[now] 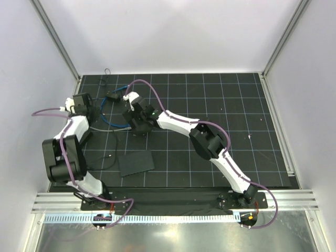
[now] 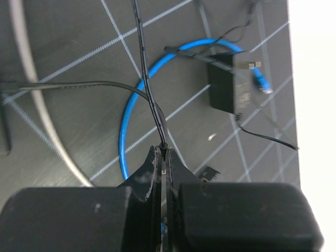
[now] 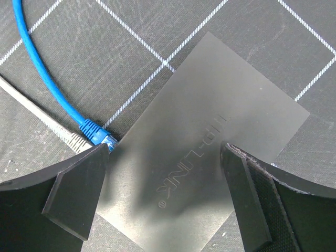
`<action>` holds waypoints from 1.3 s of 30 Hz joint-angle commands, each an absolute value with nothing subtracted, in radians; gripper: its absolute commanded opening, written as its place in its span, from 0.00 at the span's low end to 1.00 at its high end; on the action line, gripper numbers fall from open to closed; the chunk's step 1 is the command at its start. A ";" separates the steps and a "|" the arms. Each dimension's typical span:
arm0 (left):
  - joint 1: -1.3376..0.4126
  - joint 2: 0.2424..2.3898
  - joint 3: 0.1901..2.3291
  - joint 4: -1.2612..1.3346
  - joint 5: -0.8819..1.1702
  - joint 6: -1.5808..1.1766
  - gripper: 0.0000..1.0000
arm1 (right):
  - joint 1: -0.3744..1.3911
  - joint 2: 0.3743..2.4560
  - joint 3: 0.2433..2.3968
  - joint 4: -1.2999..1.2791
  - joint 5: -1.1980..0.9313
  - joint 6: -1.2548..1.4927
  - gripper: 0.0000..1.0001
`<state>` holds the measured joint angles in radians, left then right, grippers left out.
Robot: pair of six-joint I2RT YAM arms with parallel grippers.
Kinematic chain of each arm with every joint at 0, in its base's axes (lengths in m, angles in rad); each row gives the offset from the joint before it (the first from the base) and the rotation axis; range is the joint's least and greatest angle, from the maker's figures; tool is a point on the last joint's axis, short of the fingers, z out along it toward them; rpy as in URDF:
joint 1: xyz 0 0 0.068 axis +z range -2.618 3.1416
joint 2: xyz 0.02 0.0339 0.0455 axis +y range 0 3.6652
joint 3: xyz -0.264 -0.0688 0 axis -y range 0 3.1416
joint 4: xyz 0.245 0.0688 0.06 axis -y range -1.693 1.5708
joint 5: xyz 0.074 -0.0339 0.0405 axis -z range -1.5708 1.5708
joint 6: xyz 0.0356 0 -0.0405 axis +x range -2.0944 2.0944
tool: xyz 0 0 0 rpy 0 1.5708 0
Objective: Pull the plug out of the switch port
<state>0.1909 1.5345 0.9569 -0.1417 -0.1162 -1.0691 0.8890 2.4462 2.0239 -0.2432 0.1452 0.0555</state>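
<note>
Top cam: high behind near edge, sees whole black gridded table. Wrist cams: close, facing down; all three share thin bright-blue cable.

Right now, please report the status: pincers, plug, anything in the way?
Left pincer shut on thin black wire. Right pincer open, straddling the switch. Plug loose at switch edge, grey cable right beside it.

Right fingers beside blue cable loop; black slab nearer bases.
</note>
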 commanded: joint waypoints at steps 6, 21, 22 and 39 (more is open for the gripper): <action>0.190 1.672 1.080 -0.170 -0.074 -1.020 0.00 | 0.857 2.436 1.979 -0.342 0.121 0.103 0.97; 0.187 1.441 0.954 -0.158 -0.069 -1.005 0.68 | 0.856 2.418 1.957 -0.307 0.086 0.130 0.97; 0.186 1.418 0.934 -0.132 -0.061 -1.023 0.68 | 0.854 2.415 1.956 -0.302 0.089 0.130 0.97; -0.100 1.347 0.523 0.314 0.009 -1.311 0.47 | 0.813 2.307 1.810 -0.170 0.014 0.167 0.96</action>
<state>-0.0666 1.3296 0.5392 0.1501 0.0319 -1.2346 0.8257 2.3436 1.8507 -0.1467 0.0502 0.1318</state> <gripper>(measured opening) 0.485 0.967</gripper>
